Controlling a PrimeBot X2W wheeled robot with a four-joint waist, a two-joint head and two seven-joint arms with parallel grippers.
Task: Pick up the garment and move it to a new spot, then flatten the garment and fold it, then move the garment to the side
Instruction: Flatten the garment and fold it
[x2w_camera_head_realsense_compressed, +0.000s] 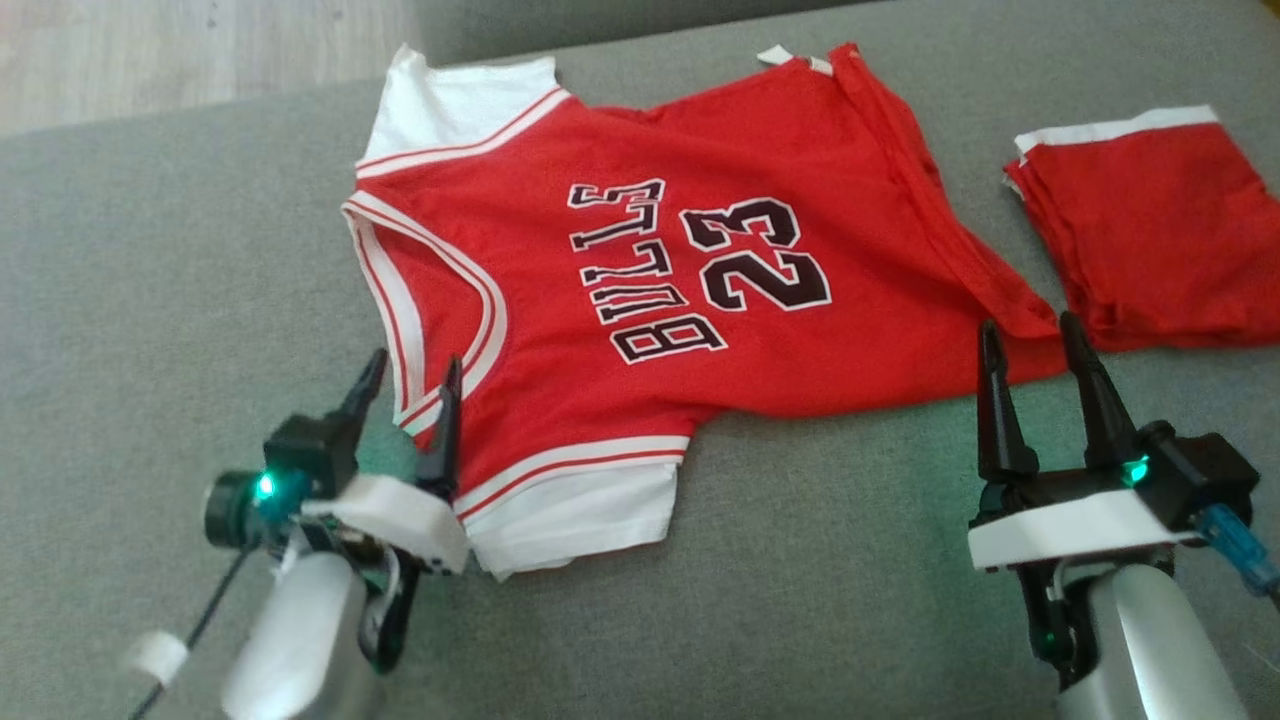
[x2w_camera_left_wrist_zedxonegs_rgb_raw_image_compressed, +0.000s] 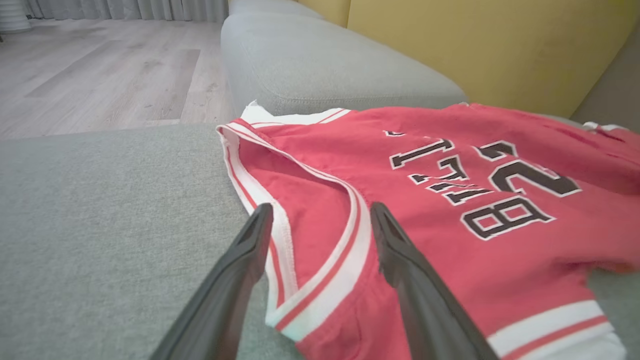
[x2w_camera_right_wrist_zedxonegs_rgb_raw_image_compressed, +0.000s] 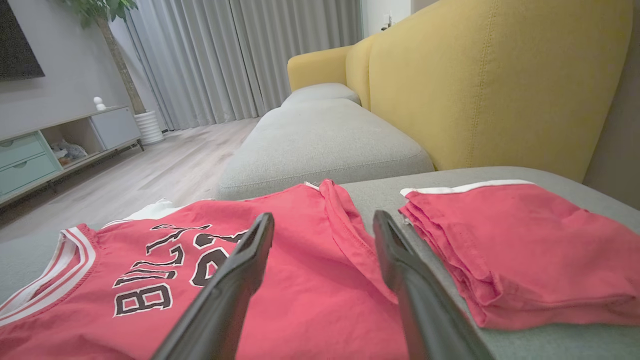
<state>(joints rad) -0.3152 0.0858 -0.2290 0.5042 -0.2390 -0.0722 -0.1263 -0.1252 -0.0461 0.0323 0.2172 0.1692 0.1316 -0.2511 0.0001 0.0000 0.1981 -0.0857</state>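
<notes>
Left pincer (x2w_camera_head_realsense_compressed: 416, 362): open and empty, its 2 dark fingers astride the striped neck band at the near shoulder.
Right pincer (x2w_camera_head_realsense_compressed: 1029, 328): open and empty, with its tips at the near hem corner. I cannot tell whether they touch the cloth.
Garment: a red basketball jersey with white sleeves and black "BULLS 23" lettering (x2w_camera_head_realsense_compressed: 620, 300). It lies spread on the grey fabric sofa seat (x2w_camera_head_realsense_compressed: 150, 300), neck towards the robot's left and hem towards its right.
Garment to pincers: the near long edge runs between the 2 pincers, and the body of the jersey stretches away beyond them.
Step, as I judge it: flattening is still under way and the left pincer is about to grip the neck and pull the jersey left.
Doing the later fold well: pinch both layers at shoulder and hem together. Lift them level and carry the near edge over evenly. Smooth the ridge along the far hem side first.
Neighbour: a folded stack of red cloth with a white band (x2w_camera_head_realsense_compressed: 1150, 230) sits just beside the hem. Keep the right pincer off it.
</notes>
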